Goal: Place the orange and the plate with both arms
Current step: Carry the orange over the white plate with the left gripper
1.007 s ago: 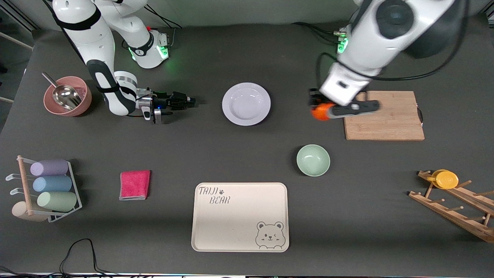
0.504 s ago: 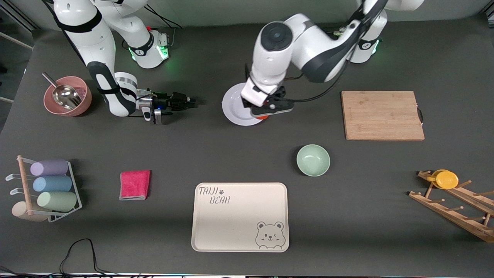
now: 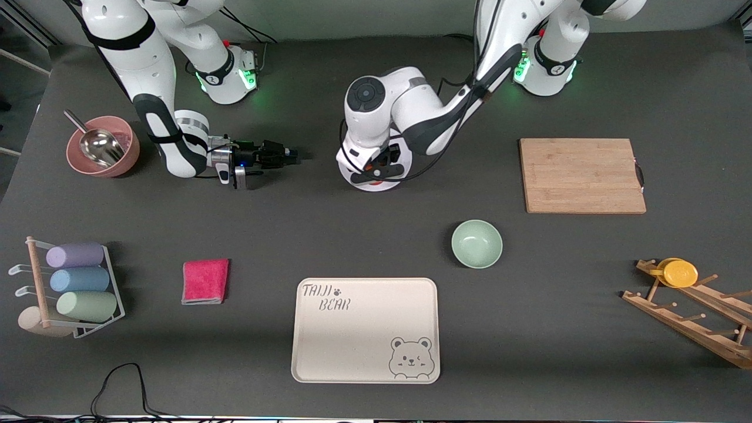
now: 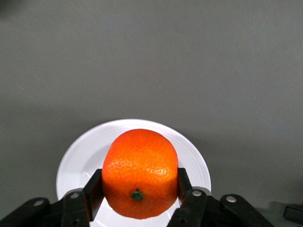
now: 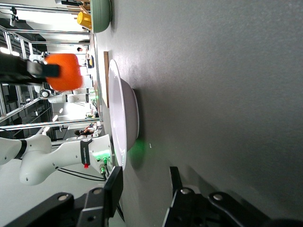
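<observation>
L gripper [image 4: 137, 208] gripped the orange [image 4: 139, 172] just above the white plate [image 4: 85, 156] mid-table. R gripper [image 3: 288, 155] waited low beside the plate, toward the right arm's end, fingers parted, empty.

Left end effector [image 3: 376, 172]: over the plate [image 3: 359, 183], orange [image 3: 385, 181] barely showing beneath it.
Right end effector [image 3: 289, 155]: waiting low over the bench [image 3: 329, 235], toward the right arm's end from the plate.
</observation>
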Motion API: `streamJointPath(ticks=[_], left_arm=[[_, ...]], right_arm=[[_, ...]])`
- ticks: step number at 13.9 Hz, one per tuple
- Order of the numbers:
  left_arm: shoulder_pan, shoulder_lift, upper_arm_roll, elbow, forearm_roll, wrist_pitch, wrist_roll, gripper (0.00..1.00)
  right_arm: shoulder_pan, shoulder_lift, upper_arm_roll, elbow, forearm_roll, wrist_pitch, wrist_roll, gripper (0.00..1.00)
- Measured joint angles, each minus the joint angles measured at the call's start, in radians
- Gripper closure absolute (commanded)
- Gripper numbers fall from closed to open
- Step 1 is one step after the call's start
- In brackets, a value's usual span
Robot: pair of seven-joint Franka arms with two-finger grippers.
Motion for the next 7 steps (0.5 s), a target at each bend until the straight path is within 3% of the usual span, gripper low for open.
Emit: streamJointPath(ticks=[7], left_arm=[[-0.057,0.02,0.004,-0.144,0.013,0.147,-0.033,1.0]], right_arm=[[0.0,0.0,0.0,0.0,0.0,0.0,-0.002,0.53]])
